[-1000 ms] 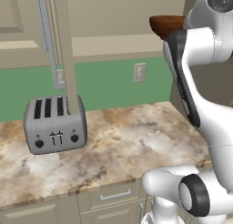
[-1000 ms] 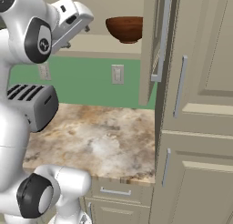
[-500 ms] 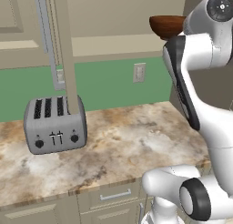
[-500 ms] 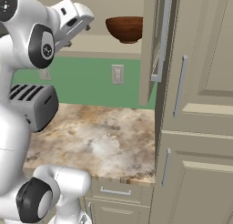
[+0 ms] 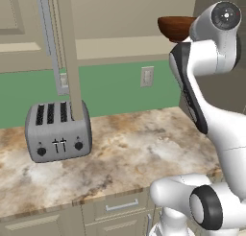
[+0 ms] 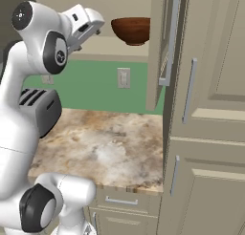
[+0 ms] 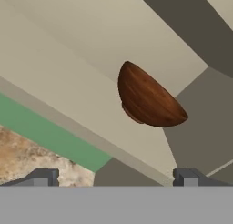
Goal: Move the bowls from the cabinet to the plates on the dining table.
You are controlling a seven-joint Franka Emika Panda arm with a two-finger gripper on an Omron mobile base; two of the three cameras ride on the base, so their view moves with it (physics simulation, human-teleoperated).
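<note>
Meanwhile, little in the scene has shifted over the past second: the white arm (image 6: 38,62) has only eased a touch lower and nearer the shelf, and the base views sit where they did, so this reads as the approach to the first pick, with nothing carried yet. The kitchen is beige cupboards over a green wall strip, with a tall unit (image 6: 210,110) standing to the right. The cabinet (image 6: 160,48) is open, its door swung out with the long silver handle facing the room. Below it runs a mottled stone worktop (image 5: 134,148) over drawers, bare at its near middle. At the far left of that worktop stands a grey toaster (image 5: 58,131), well apart from the arm. A pale wall outlet (image 5: 146,76) sits on the green strip. The reddish-brown bowl (image 7: 148,98) rests upright on the cabinet shelf, untouched. The gripper (image 7: 116,175) points at it from a little way off, its fingers spread wide and empty, so the reach in and the closing on the rim are, I judge, what comes next.
</note>
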